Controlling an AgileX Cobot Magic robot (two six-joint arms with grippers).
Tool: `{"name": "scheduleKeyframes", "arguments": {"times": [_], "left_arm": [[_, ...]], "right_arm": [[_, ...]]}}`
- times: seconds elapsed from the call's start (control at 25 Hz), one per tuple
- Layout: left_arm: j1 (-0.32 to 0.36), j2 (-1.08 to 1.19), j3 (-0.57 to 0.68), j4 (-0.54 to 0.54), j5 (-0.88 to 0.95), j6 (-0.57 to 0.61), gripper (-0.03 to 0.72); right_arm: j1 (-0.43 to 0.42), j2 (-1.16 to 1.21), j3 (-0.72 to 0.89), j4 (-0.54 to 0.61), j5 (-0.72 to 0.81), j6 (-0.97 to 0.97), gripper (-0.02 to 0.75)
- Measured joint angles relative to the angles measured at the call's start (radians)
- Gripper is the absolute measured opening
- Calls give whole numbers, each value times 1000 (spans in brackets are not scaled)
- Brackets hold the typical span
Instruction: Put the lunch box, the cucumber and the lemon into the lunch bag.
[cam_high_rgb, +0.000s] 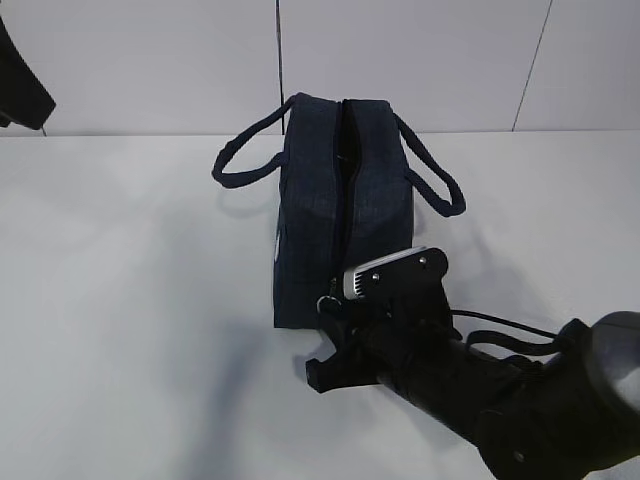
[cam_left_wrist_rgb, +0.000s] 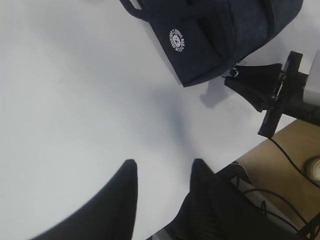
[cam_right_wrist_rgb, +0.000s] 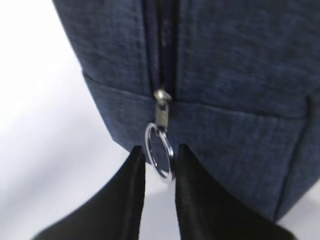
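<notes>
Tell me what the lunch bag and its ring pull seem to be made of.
Lunch bag: apparently woven fabric, dark navy and matte, with a heathered weave texture, soft loop handles and a white printed round logo. Ring pull: likely metal, silvery and glossy, with bright reflections.

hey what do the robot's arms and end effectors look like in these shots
Both arms are matte black, the right one with a silver-white link. The right arm has chunky joints, a silver-grey wrist camera block and loose black cables. Each end effector, left and right, ends in two smooth, tapering black fingers.
</notes>
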Motion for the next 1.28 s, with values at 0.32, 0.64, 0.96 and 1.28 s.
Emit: {"name": "scheduleKeyframes", "arguments": {"times": [0.32,0.64,0.96,1.28], "left_arm": [[0,0,0,0,0,0,239],[0,0,0,0,0,0,239],[0,0,0,-15,0,0,239],[0,0,0,-37,0,0,239]], "right_arm": [[0,2,-2,-3,-12,-2,169],[0,2,-2,-3,-25,-2,171],[0,2,-2,-3,-16,-2,171],[0,2,-2,-3,-13,-2,84]]}}
